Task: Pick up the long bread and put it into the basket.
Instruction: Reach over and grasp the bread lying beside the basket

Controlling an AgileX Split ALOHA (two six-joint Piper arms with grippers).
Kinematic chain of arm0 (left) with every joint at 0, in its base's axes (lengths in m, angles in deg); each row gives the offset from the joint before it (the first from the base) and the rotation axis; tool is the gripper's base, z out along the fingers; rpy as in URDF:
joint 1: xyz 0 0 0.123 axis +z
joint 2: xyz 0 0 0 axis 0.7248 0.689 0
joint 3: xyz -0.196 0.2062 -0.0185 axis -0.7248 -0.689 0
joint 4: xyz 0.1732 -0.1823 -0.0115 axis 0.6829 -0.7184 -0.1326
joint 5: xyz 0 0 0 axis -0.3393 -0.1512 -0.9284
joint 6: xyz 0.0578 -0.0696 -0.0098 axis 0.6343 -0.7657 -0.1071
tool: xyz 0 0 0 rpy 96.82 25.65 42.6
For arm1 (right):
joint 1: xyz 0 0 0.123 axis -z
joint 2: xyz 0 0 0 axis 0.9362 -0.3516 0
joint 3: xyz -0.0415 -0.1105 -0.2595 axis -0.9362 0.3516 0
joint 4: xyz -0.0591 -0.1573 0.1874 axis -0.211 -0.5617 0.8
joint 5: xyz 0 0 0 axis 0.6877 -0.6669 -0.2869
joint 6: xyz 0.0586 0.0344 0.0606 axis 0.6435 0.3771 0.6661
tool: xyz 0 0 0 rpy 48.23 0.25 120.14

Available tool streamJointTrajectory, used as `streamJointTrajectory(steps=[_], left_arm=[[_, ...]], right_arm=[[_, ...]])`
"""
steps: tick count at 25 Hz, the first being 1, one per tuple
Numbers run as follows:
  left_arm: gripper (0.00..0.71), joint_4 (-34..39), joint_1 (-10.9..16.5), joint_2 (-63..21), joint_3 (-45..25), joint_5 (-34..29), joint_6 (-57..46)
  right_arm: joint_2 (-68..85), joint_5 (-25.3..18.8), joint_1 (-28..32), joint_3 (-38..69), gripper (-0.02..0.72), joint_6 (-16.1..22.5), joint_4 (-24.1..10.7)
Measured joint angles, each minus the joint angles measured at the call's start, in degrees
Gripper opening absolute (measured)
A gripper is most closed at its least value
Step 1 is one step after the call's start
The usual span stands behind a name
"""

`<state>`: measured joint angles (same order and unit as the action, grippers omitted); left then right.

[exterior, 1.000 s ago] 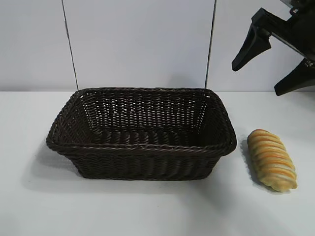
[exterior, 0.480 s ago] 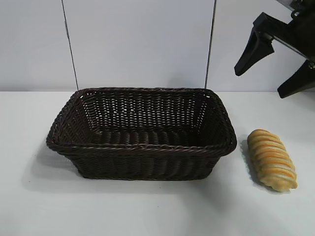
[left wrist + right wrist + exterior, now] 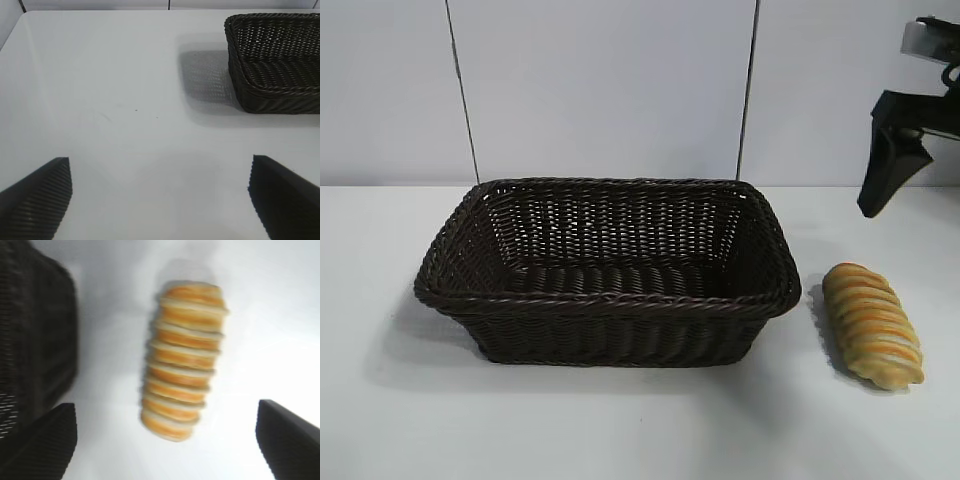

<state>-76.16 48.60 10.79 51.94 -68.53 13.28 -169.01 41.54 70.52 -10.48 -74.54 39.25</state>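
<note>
The long bread [image 3: 872,324], golden-yellow with orange-brown ridges, lies on the white table to the right of the dark brown wicker basket [image 3: 610,300], which holds nothing. My right gripper [image 3: 164,410] hangs open in the air above and behind the bread. One of its black fingers [image 3: 885,165] shows at the right edge of the exterior view. In the right wrist view the bread [image 3: 185,360] lies lengthwise between the wide-spread fingers, with the basket [image 3: 35,330] beside it. My left gripper [image 3: 159,161] is open and empty over bare table, away from the basket [image 3: 270,65], and does not show in the exterior view.
A white wall with two dark vertical seams [image 3: 748,90] stands behind the table. The table's far edge meets the wall just behind the basket.
My right gripper has turned and shifted right and down toward the bread; two spread fingers showed before, now only one shows at the frame's edge. Bread and basket have not moved.
</note>
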Motion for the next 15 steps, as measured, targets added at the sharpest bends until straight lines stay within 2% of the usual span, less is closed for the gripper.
streamJointTrajectory(steps=[5,12,15], left_arm=[[0.694,0.00,0.00,0.00,0.00,0.00,0.00],[0.694,0.00,0.00,0.00,0.00,-0.05,-0.06],[0.694,0.00,0.00,0.00,0.00,-0.05,-0.06]], right_arm=[[-3.49,4.16,0.00,1.18,0.695,-0.46,2.43],[-8.86,8.28,0.00,1.25,0.695,-4.46,8.54],[-10.34,9.61,0.00,1.25,0.695,-5.46,9.90]])
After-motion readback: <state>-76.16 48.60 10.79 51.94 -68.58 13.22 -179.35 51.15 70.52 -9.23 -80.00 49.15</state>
